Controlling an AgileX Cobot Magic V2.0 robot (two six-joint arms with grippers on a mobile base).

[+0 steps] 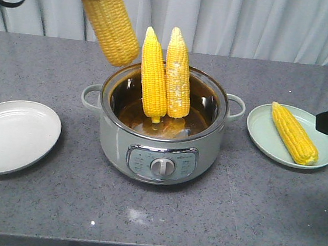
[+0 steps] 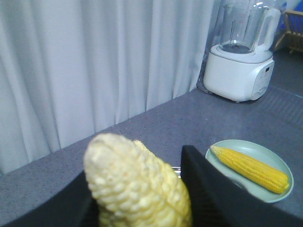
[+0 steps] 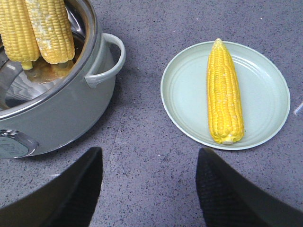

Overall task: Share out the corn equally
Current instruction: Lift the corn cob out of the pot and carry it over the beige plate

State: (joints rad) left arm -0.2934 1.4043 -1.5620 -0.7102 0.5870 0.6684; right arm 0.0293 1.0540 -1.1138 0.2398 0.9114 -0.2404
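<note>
While the left fingers (image 2: 213,189) clamp a raised cob (image 1: 109,20), two yellow tapered cobs (image 1: 155,75) stand tip-up in the pot (image 1: 155,151) mid-surface, one whitish-patched. A fourth cob (image 1: 295,134) lies on the right-edge plate (image 1: 260,130). The right fingers (image 3: 75,189) are apart.

A lifted cob (image 1: 107,20) was held tilted in the air at 11 o'clock from the pot (image 1: 115,141). A plain cob (image 1: 155,75) and a pale-patched cob (image 1: 179,72) were stood tips-up inside it. A fourth cob (image 1: 295,135) was laid on the green plate (image 1: 259,126) at 3 o'clock.
</note>
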